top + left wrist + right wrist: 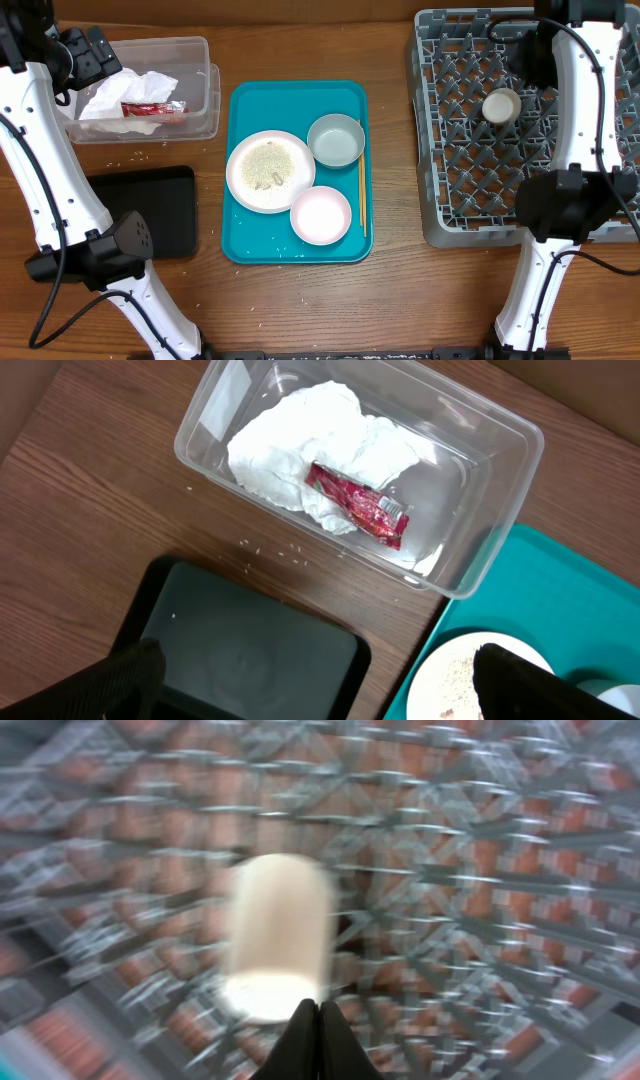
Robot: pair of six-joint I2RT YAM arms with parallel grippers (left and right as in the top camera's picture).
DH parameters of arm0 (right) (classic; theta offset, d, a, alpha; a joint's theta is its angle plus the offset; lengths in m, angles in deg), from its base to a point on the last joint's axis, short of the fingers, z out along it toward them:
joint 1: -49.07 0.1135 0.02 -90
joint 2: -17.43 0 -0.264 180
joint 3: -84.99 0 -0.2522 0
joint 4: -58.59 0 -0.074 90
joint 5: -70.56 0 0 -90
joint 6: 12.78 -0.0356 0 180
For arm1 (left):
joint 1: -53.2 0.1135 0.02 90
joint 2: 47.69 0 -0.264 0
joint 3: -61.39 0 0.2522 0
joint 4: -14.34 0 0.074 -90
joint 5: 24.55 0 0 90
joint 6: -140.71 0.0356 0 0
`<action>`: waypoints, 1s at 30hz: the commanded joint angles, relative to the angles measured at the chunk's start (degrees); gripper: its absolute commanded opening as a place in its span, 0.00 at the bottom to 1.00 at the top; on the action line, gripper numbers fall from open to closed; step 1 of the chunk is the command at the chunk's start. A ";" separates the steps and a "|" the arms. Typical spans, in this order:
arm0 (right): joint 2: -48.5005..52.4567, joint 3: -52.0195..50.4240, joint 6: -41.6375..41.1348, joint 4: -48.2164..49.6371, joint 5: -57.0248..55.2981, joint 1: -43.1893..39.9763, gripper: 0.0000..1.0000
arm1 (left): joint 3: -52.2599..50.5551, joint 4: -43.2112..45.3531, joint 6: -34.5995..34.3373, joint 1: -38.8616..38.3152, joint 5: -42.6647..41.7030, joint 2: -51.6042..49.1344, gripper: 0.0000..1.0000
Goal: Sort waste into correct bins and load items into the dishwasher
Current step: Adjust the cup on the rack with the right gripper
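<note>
Inside the tub (203,52) lay napkin (125,92) and wrapper (152,108); the cup (501,106) sat in the rack (470,190) by the closed right claw (318,1008); the left claw (318,653) gaped empty; plate (270,171), bowl (335,140) and chopsticks (362,195) were not yet loaded.

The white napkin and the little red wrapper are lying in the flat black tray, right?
Not quite. The napkin and the red wrapper are lying in the clear tub, not in the black tray next to it. The left wrist view shows this.
</note>
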 commanded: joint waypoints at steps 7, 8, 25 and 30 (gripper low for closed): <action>-0.61 -4.98 4.50 -0.52 15.15 0.87 0.05 | -0.11 0.04 1.27 0.24 0.26 0.46 1.00; -0.61 -6.82 3.23 -0.24 13.94 0.87 0.04 | -0.11 0.07 1.27 0.24 0.28 0.46 1.00; -0.50 -16.46 1.81 6.14 7.50 0.44 0.06 | -0.11 0.04 1.27 0.24 0.28 0.46 1.00; -0.50 -19.61 1.81 8.13 7.23 0.44 0.04 | -0.11 0.07 1.27 0.24 0.28 0.46 1.00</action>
